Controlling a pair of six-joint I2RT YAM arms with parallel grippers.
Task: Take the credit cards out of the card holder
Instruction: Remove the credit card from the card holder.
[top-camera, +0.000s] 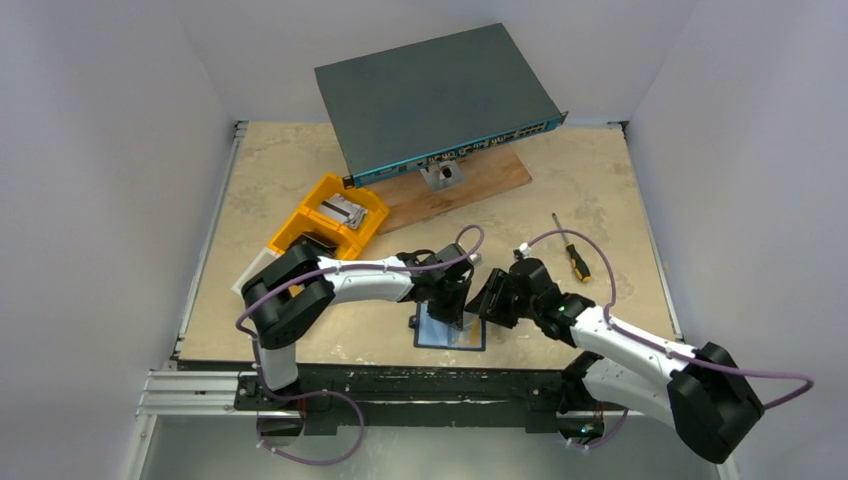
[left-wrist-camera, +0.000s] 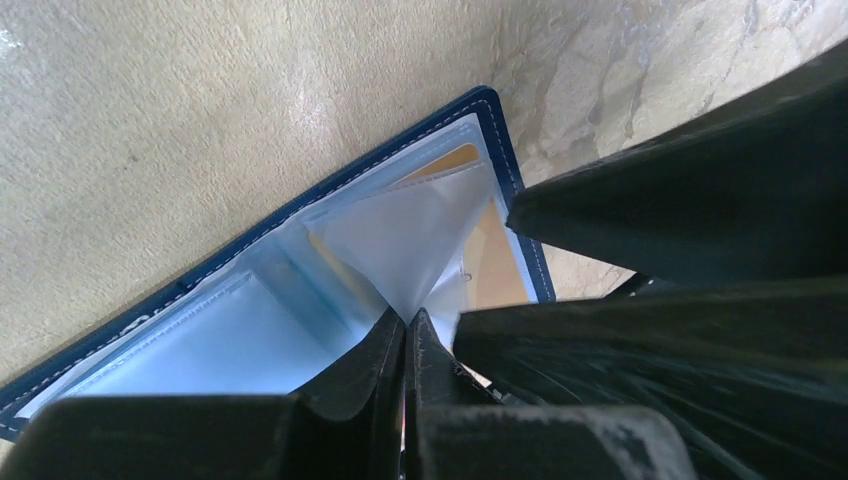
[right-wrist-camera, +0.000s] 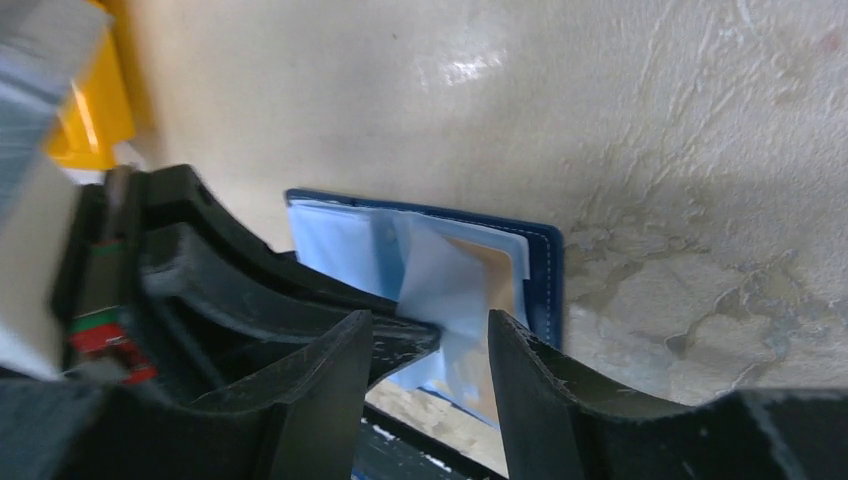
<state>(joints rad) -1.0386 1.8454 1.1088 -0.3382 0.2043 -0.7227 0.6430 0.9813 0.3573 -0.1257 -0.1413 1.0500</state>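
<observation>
Lighting: bright, even, diffuse from overhead; shadows soft. Glare: pale patch on the table (right-wrist-camera: 470, 68). Focus: left gripper (left-wrist-camera: 408, 322) soft-edged, close to lens.

Top external camera looks down on the whole table (top-camera: 290, 190) from behind. Both wrist cameras share the card holder (left-wrist-camera: 290, 300) at close range.

Your left arm (top-camera: 350, 278) is stretching rightward across the middle with its wrist bent down. Its left gripper (left-wrist-camera: 408, 320) is pointing downward, fingers pressing tight together. Your right arm (top-camera: 620, 340) is angling in from the right, and its right gripper (right-wrist-camera: 430, 335) is sitting just beside the left one, jaws standing apart.
</observation>
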